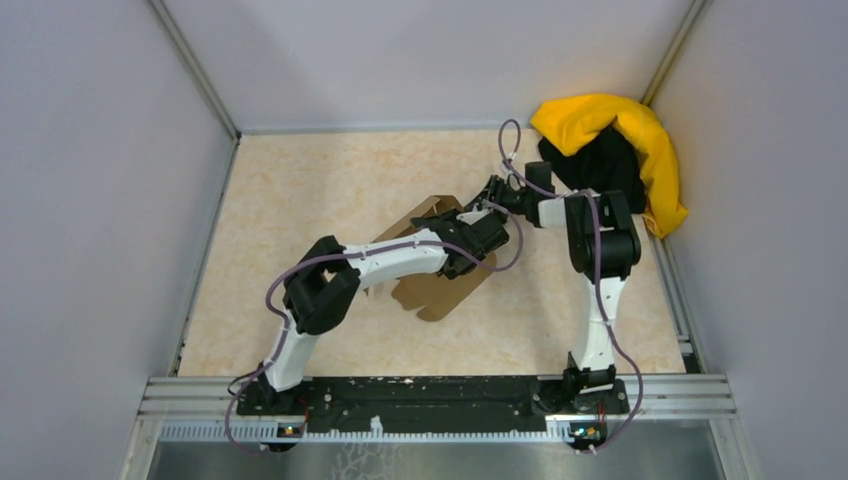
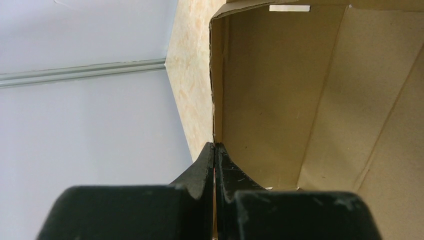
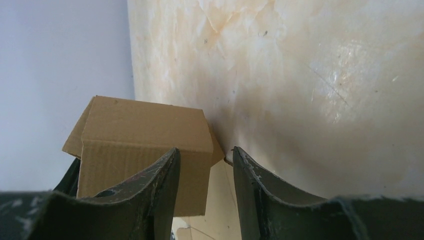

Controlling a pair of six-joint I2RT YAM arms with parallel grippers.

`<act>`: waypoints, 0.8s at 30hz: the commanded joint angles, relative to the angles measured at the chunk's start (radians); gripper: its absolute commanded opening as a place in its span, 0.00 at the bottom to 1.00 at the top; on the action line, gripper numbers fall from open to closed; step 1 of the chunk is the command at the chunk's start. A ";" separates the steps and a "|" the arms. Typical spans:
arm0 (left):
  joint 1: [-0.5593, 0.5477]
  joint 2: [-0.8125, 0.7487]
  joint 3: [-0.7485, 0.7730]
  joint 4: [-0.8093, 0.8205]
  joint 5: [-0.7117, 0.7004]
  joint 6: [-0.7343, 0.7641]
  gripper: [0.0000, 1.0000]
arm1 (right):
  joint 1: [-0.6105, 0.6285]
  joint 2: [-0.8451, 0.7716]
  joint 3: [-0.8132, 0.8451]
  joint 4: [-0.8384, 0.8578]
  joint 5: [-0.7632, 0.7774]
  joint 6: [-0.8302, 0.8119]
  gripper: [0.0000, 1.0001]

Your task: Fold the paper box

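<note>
The paper box (image 1: 440, 290) is brown cardboard, partly folded, lying mid-table under both arms, with one wall raised at its far left. My left gripper (image 1: 478, 238) is shut on the thin edge of a raised wall. In the left wrist view that edge runs down between the closed fingertips of the left gripper (image 2: 215, 146), and the box's inside (image 2: 280, 100) fills the right. My right gripper (image 1: 492, 192) is just behind the box at its far right. In the right wrist view it (image 3: 204, 152) is open and empty, with a folded corner of the box (image 3: 140, 125) close behind its left finger.
A yellow-and-black cloth heap (image 1: 615, 150) lies in the far right corner against the wall. Grey walls close in the marbled beige table (image 1: 330, 180) on three sides. The arms' base rail (image 1: 440, 395) runs along the near edge.
</note>
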 commanded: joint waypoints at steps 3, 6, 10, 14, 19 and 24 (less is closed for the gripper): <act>-0.037 0.032 0.017 -0.068 -0.073 -0.070 0.02 | 0.003 -0.092 -0.054 0.099 -0.012 -0.017 0.43; -0.057 0.050 0.015 -0.109 -0.090 -0.106 0.02 | 0.000 -0.108 -0.075 0.108 -0.011 -0.018 0.43; -0.077 0.072 0.023 -0.184 -0.102 -0.188 0.02 | -0.006 -0.130 -0.098 0.109 -0.012 -0.026 0.43; -0.091 0.088 0.026 -0.249 -0.109 -0.266 0.02 | -0.007 -0.157 -0.125 0.109 -0.016 -0.039 0.43; -0.105 0.112 0.052 -0.354 -0.119 -0.385 0.03 | -0.007 -0.189 -0.183 0.129 -0.021 -0.043 0.42; -0.114 0.130 0.087 -0.451 -0.131 -0.472 0.03 | -0.007 -0.203 -0.233 0.167 -0.029 -0.029 0.40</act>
